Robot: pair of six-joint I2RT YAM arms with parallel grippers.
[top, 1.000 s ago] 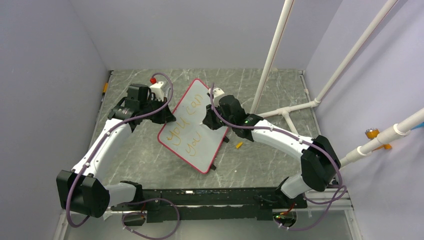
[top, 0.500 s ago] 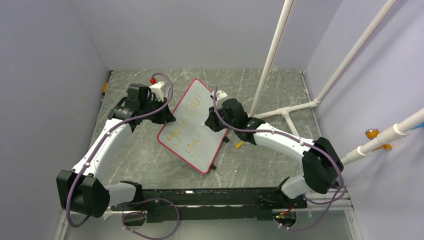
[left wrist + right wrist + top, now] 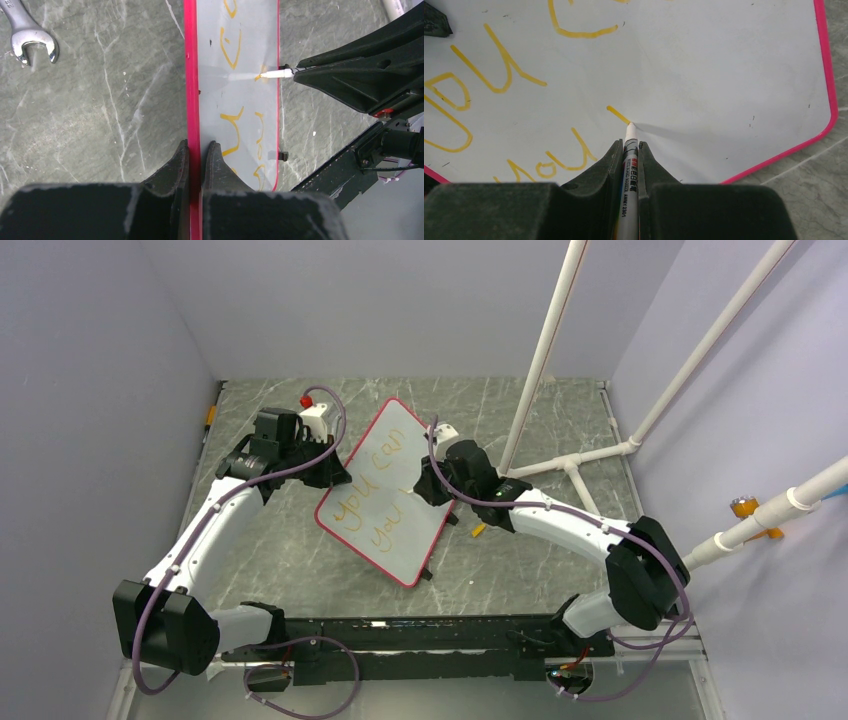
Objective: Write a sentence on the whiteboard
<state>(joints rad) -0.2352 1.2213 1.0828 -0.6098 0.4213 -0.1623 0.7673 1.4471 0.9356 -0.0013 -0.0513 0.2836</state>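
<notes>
Between the fingers of the left gripper [image 3: 199,146] runs the red-pink edge of the whiteboard [image 3: 215,100], clamped tight. The right gripper [image 3: 630,145] is clenched on a marker [image 3: 629,180]. Its white tip pokes just ahead of the fingers and touches the board at the end of a short stroke [image 3: 618,115]. The orange sentence [image 3: 499,75] spreads up and to the left of that gripper. A wrench [image 3: 30,35] lies well left of the left gripper.

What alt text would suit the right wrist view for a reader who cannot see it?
The right end effector grips a white marker, its tip touching the whiteboard at the end of a short orange stroke. Orange handwriting covers the picture's left side; the pink frame and grey marbled table show at its right edge.
</notes>
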